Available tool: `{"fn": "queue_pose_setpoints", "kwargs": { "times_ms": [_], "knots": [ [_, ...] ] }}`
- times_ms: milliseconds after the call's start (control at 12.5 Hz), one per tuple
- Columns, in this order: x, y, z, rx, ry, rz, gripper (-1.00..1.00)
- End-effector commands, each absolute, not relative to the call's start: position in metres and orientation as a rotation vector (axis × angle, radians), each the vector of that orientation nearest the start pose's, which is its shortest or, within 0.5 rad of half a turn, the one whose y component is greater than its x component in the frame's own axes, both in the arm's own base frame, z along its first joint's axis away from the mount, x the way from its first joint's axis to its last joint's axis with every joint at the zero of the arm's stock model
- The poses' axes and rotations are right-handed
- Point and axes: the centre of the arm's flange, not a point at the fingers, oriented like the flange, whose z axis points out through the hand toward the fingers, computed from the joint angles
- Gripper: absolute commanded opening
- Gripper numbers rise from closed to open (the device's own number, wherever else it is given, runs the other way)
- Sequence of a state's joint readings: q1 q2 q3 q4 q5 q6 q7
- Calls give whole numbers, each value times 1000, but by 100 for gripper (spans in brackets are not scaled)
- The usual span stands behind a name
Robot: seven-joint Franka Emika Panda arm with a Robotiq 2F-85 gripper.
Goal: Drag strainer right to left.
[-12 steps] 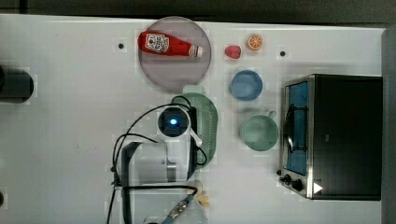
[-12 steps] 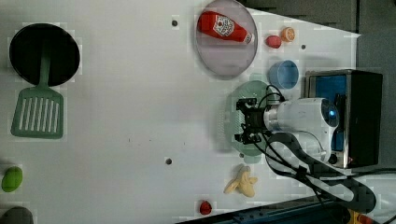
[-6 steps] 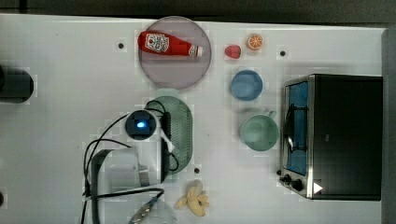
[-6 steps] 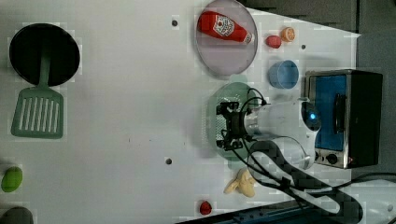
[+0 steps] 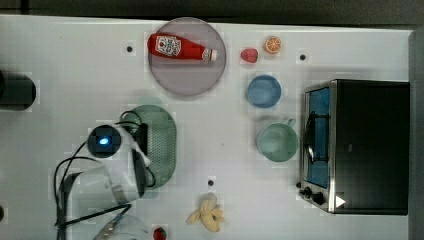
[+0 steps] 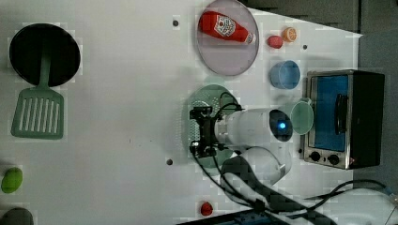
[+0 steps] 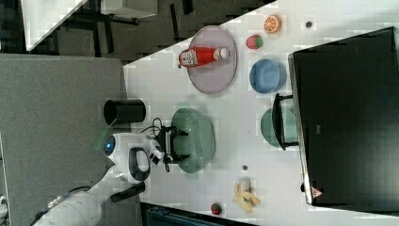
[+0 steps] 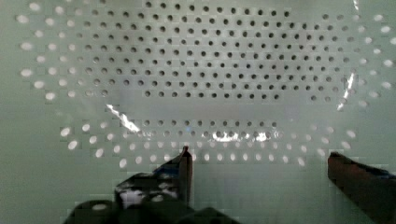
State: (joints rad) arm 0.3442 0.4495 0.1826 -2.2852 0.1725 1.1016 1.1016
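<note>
— Where's the strainer (image 5: 162,145)?
— On the white table (image 5: 60,65), left of the mug (image 5: 277,142) in the top view, below the plate (image 5: 187,75).
— The gripper (image 8: 259,158)?
— Spread wide inside it, holding nothing. Grey floor (image 7: 56,94) beside.

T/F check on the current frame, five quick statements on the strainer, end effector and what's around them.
1. The end effector is open inside the strainer. True.
2. The ketchup bottle lies on the round plate. True.
3. The blue bowl sits inside the strainer. False: it stands apart on the table, beside the mug.
4. The banana is on the plate. False: it lies on the table near the front edge.
5. The spatula rests partly on a black pan. True.
</note>
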Motion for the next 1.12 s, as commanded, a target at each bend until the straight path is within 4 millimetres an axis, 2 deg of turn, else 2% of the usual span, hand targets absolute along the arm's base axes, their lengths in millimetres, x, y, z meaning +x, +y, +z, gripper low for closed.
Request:
{"fn": "queue_pose_setpoints", "kwargs": {
  "times_ms": [80,480,800,1120],
  "knots": [
    [466,296,159,-2168,2223,239,100],
    [465,347,154,-2199,2156,248,100],
    [464,386,154,-2119,2205,258,100],
    [462,420,149,-2140,2158,268,100]
  ]
}}
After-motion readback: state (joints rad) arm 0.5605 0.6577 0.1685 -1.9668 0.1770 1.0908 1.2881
